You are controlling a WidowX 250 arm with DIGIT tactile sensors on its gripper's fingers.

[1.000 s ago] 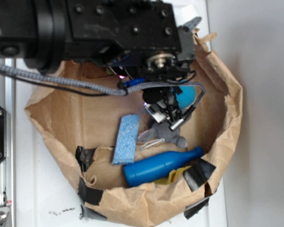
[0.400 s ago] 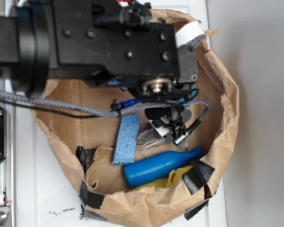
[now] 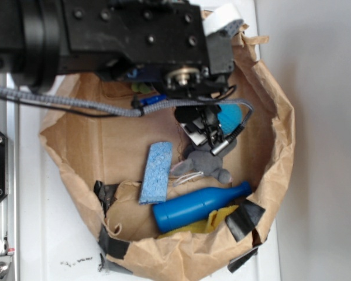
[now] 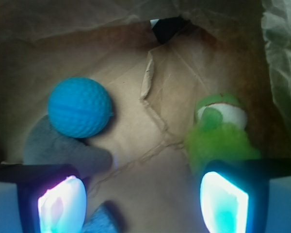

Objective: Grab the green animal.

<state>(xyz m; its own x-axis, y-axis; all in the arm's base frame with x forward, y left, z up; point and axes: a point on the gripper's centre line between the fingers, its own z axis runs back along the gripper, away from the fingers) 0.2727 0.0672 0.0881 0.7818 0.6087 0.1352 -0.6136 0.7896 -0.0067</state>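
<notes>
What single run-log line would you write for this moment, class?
pincer: open, empty | fuzzy lime-green plush animal: ahead of one finger, ungrasped | dimpled blue ball: touching grey plush toy | crumpled brown paper bag: holds all

one green animal [image 4: 217,131], one blue ball [image 4: 79,107], one bottle [image 3: 199,206]

Black boxy arm [image 3: 123,35] with round screws, a grey braided cable [image 3: 64,102], glowing fingertips [image 4: 223,201].

A white table [image 3: 29,234] carried a torn brown paper bag [image 3: 281,152], with black scribbles [image 3: 76,263] at seven o'clock.
</notes>
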